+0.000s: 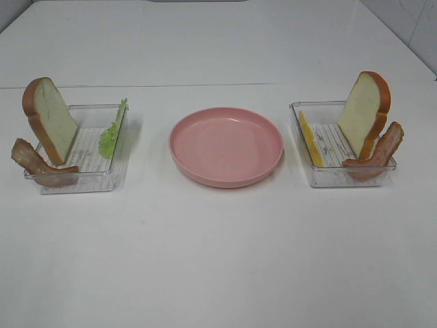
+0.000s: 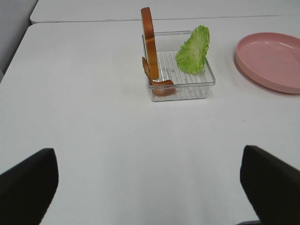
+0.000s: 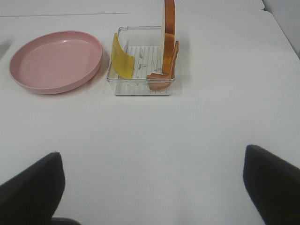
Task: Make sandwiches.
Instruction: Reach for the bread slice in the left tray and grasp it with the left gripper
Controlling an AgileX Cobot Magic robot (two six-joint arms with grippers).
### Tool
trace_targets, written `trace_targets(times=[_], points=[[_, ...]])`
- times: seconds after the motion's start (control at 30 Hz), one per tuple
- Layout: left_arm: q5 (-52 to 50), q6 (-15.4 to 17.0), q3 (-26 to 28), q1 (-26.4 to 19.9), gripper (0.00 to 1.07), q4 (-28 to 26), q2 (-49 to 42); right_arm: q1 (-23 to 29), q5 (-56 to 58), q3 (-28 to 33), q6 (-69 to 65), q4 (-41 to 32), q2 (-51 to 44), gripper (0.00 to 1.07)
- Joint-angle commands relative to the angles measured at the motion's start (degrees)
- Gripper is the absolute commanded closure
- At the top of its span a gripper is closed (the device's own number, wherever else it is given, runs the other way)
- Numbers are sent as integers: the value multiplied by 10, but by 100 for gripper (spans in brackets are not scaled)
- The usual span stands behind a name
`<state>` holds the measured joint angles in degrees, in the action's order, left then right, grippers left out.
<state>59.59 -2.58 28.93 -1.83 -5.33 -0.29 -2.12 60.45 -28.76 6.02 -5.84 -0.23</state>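
Observation:
The sandwich parts lie unassembled in two clear trays. The left tray (image 1: 78, 179) holds a bread slice (image 1: 50, 119) standing on edge, a green lettuce leaf (image 1: 113, 130) and a bacon strip (image 1: 37, 166) over its rim. The right tray (image 1: 326, 179) holds a bread slice (image 1: 365, 109), a yellow cheese square (image 1: 311, 139) and a bacon strip (image 1: 379, 154). The empty pink plate (image 1: 226, 145) sits between them. My left gripper (image 2: 150, 187) and right gripper (image 3: 152, 190) are open, empty, well short of the trays. Neither shows in the high view.
The white table (image 1: 218, 260) has a seam line across its far part (image 1: 205, 85). A wall edge shows at the far right corner (image 1: 416, 27).

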Motion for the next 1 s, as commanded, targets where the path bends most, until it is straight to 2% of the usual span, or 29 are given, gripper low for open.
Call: trace_targets(times=[0.03, 0.87, 1.0], points=[[-2, 3, -3, 2, 9, -2, -9, -1, -2, 0, 7, 3, -12, 9], [-3, 4, -3, 2, 9, -1, -9, -1, -2, 0, 7, 3, -12, 9], [14, -8, 9, 2, 9, -18, 23, -1, -2, 0, 7, 3, -12, 9]])
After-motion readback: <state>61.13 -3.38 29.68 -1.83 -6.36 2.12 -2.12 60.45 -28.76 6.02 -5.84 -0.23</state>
